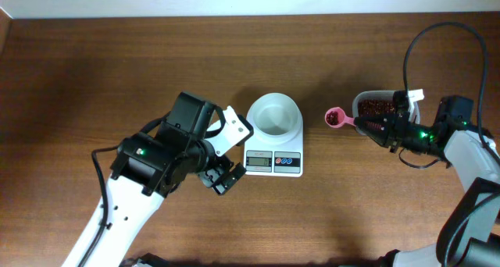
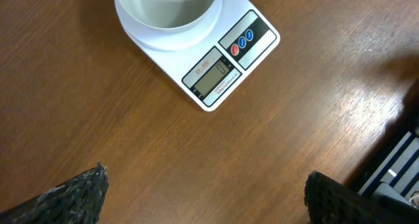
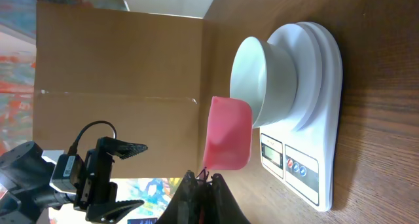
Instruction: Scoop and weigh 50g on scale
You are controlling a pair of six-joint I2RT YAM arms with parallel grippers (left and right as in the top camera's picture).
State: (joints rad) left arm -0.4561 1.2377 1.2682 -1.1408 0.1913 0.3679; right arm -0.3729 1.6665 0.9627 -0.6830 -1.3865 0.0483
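Observation:
The white scale stands mid-table with an empty round white bowl on it. My left gripper hovers just left of its display, open, nothing between its fingers; in the left wrist view the scale lies ahead of the gripper. My right gripper is shut on the handle of a pink scoop, which hangs between the bowl and a clear tub of dark red-brown beans. The scoop's cup looks dark inside. In the right wrist view the scoop sits just short of the bowl.
The clear tub stands at the right, under my right arm. A black cable loops above it. Bare wooden table surrounds the scale. A cardboard wall shows behind the bowl in the right wrist view.

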